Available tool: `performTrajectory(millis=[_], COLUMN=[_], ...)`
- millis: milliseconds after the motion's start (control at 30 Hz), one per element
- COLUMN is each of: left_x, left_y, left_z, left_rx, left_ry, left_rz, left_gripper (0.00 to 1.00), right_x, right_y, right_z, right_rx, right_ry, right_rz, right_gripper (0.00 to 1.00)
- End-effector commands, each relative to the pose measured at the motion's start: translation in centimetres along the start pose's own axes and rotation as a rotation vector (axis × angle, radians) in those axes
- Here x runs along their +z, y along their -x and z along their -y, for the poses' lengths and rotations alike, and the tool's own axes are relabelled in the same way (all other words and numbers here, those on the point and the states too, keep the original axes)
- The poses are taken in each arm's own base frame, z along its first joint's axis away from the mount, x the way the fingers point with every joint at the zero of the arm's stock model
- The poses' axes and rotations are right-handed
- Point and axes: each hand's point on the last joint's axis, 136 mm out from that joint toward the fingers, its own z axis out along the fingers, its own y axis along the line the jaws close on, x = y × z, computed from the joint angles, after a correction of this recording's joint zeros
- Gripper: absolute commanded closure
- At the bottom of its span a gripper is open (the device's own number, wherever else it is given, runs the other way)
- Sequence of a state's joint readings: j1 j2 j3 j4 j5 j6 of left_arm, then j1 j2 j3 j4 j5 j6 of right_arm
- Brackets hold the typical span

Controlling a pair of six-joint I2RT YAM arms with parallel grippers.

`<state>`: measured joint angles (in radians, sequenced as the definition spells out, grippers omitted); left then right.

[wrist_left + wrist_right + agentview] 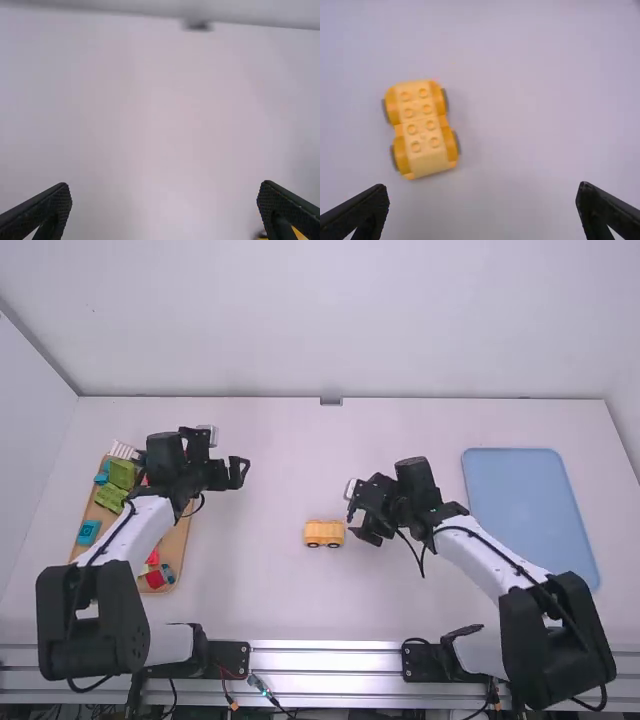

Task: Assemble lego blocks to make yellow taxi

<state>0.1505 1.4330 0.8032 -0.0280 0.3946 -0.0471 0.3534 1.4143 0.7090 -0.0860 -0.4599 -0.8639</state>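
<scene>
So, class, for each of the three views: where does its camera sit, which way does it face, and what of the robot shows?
High view: fixed above and behind, facing forward and down on the table; left arm and right arm show.
Left wrist view: on that wrist, facing across the table to its far edge; two spread fingers show.
Right wrist view: on that wrist, facing down on the yellow car; its spread fingers show.
Shared: high and right wrist views both show the car.

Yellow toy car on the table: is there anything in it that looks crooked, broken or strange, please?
Nothing stands out. The yellow car stands upright on its wheels on the table, its studs face up, and I see no damage.
</scene>
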Motion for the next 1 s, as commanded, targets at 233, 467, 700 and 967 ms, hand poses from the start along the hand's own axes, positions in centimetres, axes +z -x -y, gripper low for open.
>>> performTrajectory(millis=[233, 467, 700, 967], left_x=[-3.9, -2.2, 0.5, 0.4], left_y=[0.9, -0.3, -1.6, -4.0], left_z=[-11.5, -16.1, -17.2, -17.3], left_rx=[-0.479, -0.65, -0.757, -0.976], left_ry=[0.619, 0.767, 0.809, 0.886], left_rz=[-0.144, -0.369, -0.418, -0.383], left_gripper=[0.01, 0.01, 0.01, 0.01], right_x=[-1.0, -1.0, -1.0, -1.1], right_y=[0.4, 0.6, 0.6, 1.0], right_z=[3.1, 3.4, 3.5, 3.9], right_rx=[-0.001, 0.024, 0.024, 0.012], right_ry=[-0.12, -0.133, -0.136, -0.154], right_rz=[0.029, 0.036, 0.035, 0.05], right_gripper=[0.01, 0.01, 0.01, 0.01])
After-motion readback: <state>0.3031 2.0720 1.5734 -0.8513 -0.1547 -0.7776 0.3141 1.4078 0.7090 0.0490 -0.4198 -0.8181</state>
